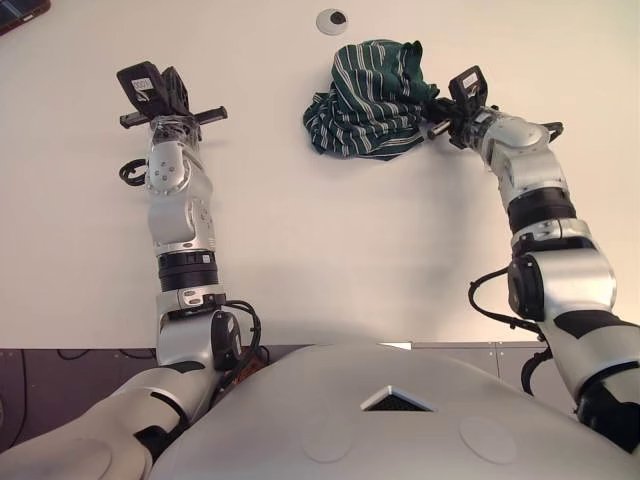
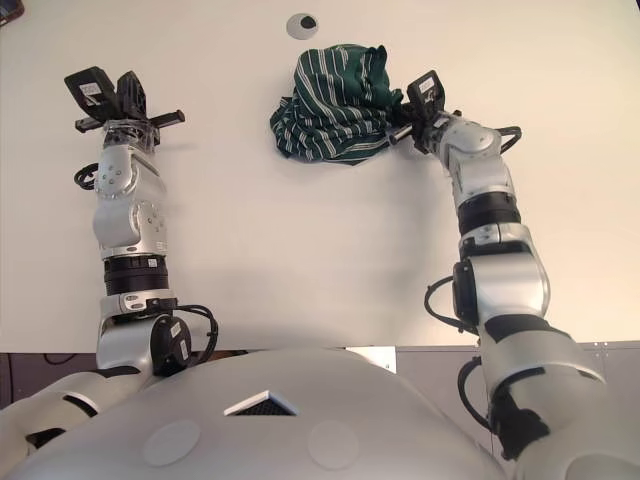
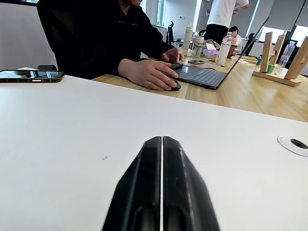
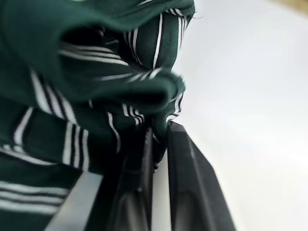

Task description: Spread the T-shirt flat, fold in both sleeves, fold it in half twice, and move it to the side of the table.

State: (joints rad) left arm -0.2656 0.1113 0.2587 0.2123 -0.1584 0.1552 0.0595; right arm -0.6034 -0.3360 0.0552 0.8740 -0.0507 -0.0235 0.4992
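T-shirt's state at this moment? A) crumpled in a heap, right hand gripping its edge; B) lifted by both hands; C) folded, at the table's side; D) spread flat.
A: the T-shirt lies bunched on the table, its edge pinched by the right hand; the left hand sits apart.

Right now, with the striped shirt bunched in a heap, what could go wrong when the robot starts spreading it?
1. The right gripper pinches only a thin fold at the edge of the crumpled T-shirt. A pull may slip it free, or drag the whole heap instead of opening it.
2. The left gripper is shut over bare table, well apart from the shirt, so nothing anchors the other side.
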